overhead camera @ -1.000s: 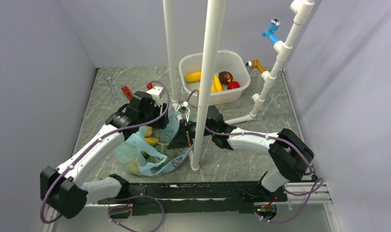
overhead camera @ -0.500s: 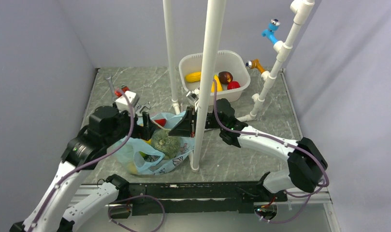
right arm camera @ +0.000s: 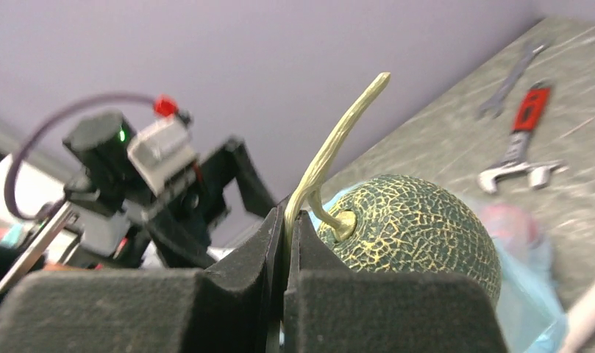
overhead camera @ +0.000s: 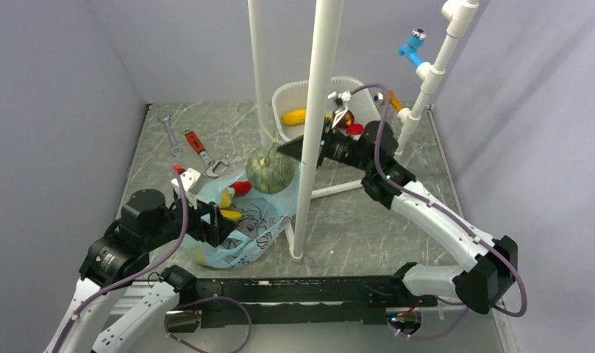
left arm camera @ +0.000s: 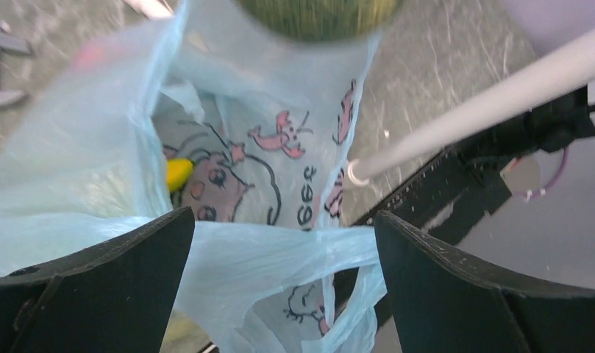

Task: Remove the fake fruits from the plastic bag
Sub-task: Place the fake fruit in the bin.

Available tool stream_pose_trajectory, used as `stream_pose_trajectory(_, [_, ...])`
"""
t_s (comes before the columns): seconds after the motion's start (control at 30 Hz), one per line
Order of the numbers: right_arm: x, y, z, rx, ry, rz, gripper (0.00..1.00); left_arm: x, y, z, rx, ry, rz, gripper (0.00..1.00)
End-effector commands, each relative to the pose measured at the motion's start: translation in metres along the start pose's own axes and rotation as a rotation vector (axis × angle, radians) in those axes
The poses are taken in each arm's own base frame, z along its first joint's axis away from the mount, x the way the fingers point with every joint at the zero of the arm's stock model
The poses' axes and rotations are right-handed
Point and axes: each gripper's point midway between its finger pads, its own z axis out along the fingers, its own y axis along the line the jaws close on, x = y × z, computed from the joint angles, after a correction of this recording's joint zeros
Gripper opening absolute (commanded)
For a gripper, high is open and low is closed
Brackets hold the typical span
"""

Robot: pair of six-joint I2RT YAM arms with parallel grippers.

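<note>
With my right gripper (right arm camera: pixel 287 220) clenched on the melon's (right arm camera: pixel 408 228) thin stem (right arm camera: pixel 338 132), I'd best swing gently toward the white tub (overhead camera: pixel 281 99) at one o'clock.

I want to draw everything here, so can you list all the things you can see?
melon: one, dark green, held by its stem over the bag's far edge
plastic bag: one, light blue with drawings, on the table, near left
fruits in the bag: at least three, two yellow, one red, partly hidden
tub: one, white, far side of the table
fruits in the tub: at least three showing, yellow, dark brown, red
silver wrench: one, far left
red-handled wrench: one, beside the silver one
pipes: several, white, upright in the middle and at the right
pipe toys: two, blue, orange, on the right pipe
left gripper: black, open, at the bag handle
right gripper: black, shut on the melon's stem
</note>
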Motion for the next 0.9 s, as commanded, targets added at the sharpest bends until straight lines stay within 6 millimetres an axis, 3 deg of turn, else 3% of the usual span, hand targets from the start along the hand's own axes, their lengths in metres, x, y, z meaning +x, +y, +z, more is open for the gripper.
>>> stream_pose_trajectory(0.0, [-0.066,-0.001,-0.017,0.153,-0.143,-0.125,0.0,0.012,-0.017,-0.001,0.106,0.057,-0.005,0.99])
stream_pose_trajectory(0.17, [-0.111,-0.021,-0.038,0.347,-0.24,-0.213,0.0,0.007,-0.013,-0.009,0.062,0.077,0.011,0.99])
stream_pose_trajectory(0.37, [-0.138,-0.046,-0.054,0.482,-0.293,-0.26,0.0,0.015,0.009,-0.007,-0.071,0.136,0.039,0.99])
stream_pose_trajectory(0.43, [-0.151,-0.056,-0.058,0.554,-0.312,-0.3,0.0,0.019,0.008,-0.001,-0.081,0.165,0.06,0.99])
stream_pose_trajectory(0.57, [-0.173,-0.092,-0.059,0.687,-0.324,-0.359,0.0,0.023,0.0,0.01,-0.15,0.238,0.17,0.99])
stream_pose_trajectory(0.67, [-0.183,-0.13,-0.049,0.776,-0.285,-0.393,0.0,0.022,-0.015,0.017,-0.119,0.246,0.234,0.99])
stream_pose_trajectory(0.87, [-0.202,-0.183,-0.045,0.944,-0.266,-0.458,0.0,0.035,-0.017,0.025,-0.131,0.297,0.31,1.0])
